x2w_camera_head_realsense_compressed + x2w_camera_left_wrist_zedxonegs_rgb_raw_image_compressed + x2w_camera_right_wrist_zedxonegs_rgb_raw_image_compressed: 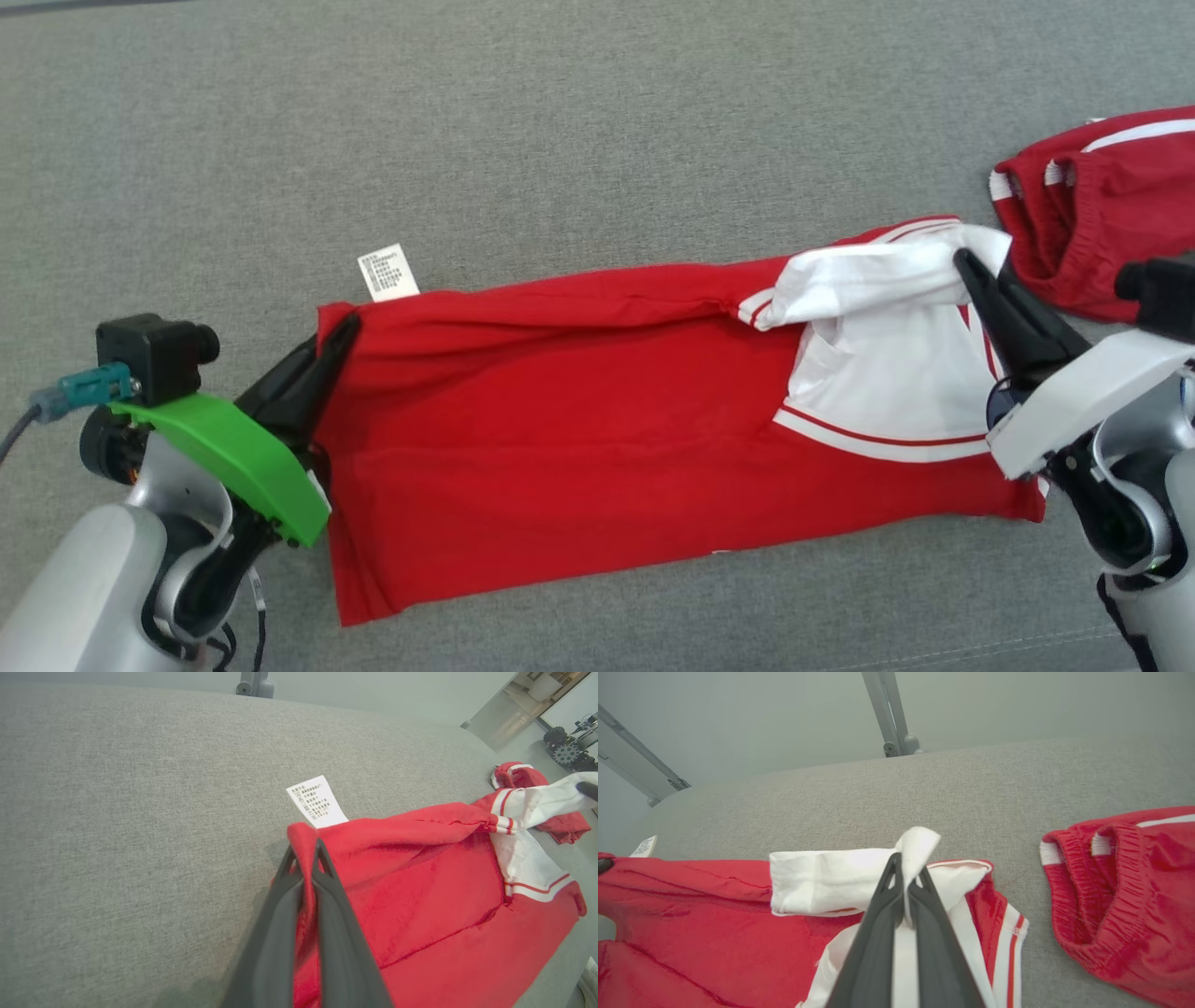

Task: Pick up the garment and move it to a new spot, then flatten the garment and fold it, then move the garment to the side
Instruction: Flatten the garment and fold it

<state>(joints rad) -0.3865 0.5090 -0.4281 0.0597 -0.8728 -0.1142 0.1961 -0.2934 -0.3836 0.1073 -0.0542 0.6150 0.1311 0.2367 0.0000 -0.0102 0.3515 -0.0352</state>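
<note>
A: Head cam?
B: Shirt stretched across tabletop, mid-fold I'd say. Left gripper at one end, right gripper at other.
A: L wrist?
B: Jaws clamped on red hem, beside label.
A: R wrist?
B: Jaws pinching white sleeve. Next: lift both together, fold over. Shorts close by, keep clear.

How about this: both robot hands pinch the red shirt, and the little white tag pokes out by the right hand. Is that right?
Not quite. The left gripper and the right gripper both pinch the red shirt, but the white tag pokes out by the left one, not the right. The head view shows it, beside the corner the left gripper holds.
</note>
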